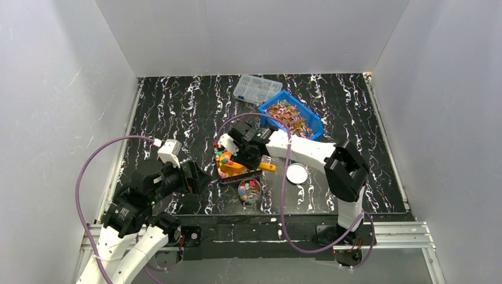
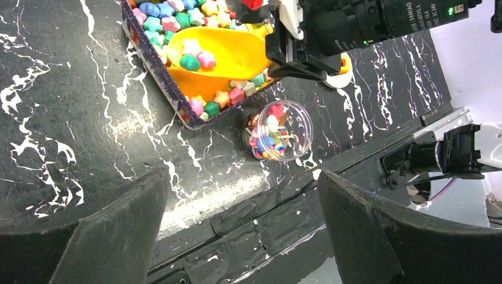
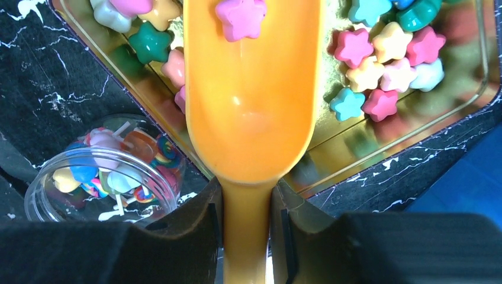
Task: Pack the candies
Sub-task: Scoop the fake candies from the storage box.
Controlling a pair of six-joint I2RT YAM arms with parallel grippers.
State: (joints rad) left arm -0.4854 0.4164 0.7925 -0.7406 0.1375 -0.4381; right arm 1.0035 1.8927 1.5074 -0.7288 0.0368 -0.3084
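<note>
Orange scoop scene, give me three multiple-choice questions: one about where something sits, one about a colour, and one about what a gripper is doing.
1. Where is the clear jar relative to the candy tray?
A. inside it
B. on the table beside it
C. stacked on top of it

2. What colour is the bin holding the wrapped candies?
A. blue
B. red
C. white

3. What is the right gripper doing?
A. hanging open and empty
B. shut on the jar
C. shut on the orange scoop by its handle

Answers:
1 B: the left wrist view shows the jar standing on the table next to the tray's corner.
2 A: the top view shows blue walls around the wrapped candies.
3 C: the right wrist view shows a finger pressed against each side of the handle.
</note>
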